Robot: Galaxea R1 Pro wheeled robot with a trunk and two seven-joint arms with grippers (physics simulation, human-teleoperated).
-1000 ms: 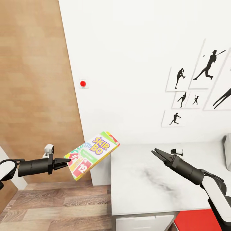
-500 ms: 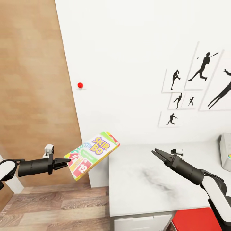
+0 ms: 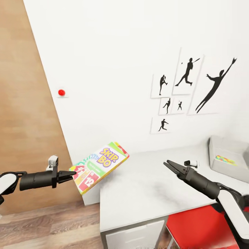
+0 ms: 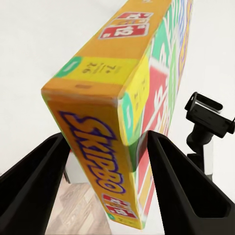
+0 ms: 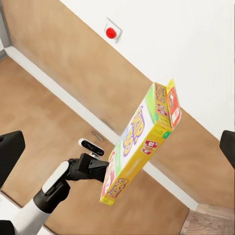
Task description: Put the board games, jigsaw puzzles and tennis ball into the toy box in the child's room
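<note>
My left gripper is shut on a short end of the white, green and red "SKIP BO" board game, holding it tilted in the air just off the table's left end. In the left wrist view the box sits clamped between both fingers. The right wrist view looks across at the same box and the left arm. My right gripper hovers open over the pale grey table. The toy box stands at the table's far right, with a bright multicoloured flat piece inside.
A white wall with black baseball silhouettes rises behind the table. A red round button is on that wall, and a wood-panelled surface stands at the left. Something red sits low beside the table's front, near white drawers.
The whole view has swung to the right, bringing the toy box into sight at the table's right end. Both arms and the held box keep their places in the picture.
</note>
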